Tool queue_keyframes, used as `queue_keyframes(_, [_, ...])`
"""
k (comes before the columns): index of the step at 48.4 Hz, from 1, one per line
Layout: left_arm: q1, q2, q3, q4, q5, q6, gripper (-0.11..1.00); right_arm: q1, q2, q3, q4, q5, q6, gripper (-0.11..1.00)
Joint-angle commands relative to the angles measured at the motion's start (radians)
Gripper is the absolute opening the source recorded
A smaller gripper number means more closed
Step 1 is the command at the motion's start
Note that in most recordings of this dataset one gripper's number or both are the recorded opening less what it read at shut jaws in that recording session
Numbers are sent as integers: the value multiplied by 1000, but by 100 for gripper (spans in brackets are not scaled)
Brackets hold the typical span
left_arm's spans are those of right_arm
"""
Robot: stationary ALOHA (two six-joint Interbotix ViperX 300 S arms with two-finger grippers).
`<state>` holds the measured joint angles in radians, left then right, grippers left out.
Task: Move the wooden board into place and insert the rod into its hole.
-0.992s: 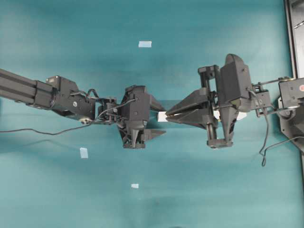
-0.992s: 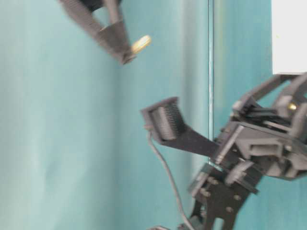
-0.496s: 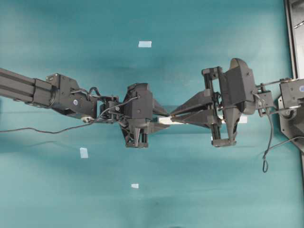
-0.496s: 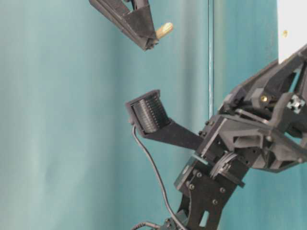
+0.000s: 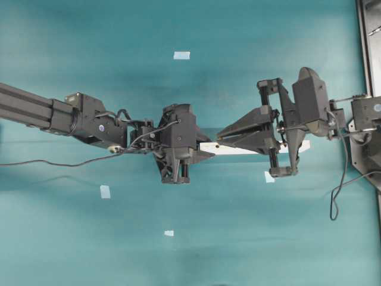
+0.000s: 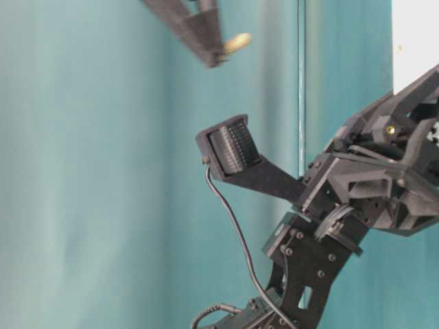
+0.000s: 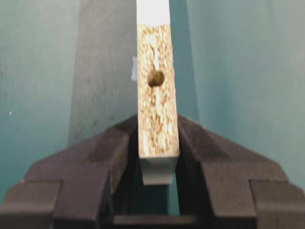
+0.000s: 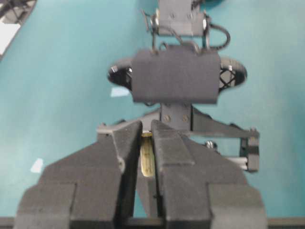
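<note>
My left gripper [image 7: 158,157] clamps the long pale cream wooden board [image 7: 155,95] edge-up (dark hole showing); my right gripper [image 8: 143,143] pinches the tiny cream cylindrical rod [image 8: 147,157] well above the board.

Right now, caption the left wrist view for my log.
Left gripper clamps the wooden board on edge, its hole facing the camera, empty.

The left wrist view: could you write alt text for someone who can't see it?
The robot's left hand clamps a wooden board on edge between its two black fingers. The board's rough, speckled edge faces the camera, showing a small round hole, above teal cloth.
</note>
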<state>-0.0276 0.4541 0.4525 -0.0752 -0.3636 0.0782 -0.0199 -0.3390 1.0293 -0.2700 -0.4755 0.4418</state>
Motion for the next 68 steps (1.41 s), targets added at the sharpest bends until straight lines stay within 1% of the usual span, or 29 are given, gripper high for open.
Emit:
queue_keyframes(1, [-5, -12, -8, 3, 25, -2, 24, -29, 23, 28, 5, -110, -28, 9])
queue_keyframes(6, [-5, -12, -5, 3, 35, -2, 24, -51, 67, 63, 26, -232, -69, 9])
queue_keyframes(11, [-3, -12, -3, 2, 35, -2, 23, -54, 124, 91, 57, -321, -109, 9])
queue_keyframes(18, [2, -11, -9, 3, 35, -2, 24, -54, 210, 109, 78, -393, -143, 9])
queue_keyframes(33, [6, -11, -9, 3, 35, -2, 23, -54, 325, 75, 78, -411, -153, 9])
queue_keyframes(42, [8, -11, -8, 3, 35, -2, 24, -54, 345, 72, 78, -431, -153, 9])
queue_keyframes(68, [18, -11, -5, 3, 35, 0, 23, -54, 402, 51, 78, -433, -155, 9])
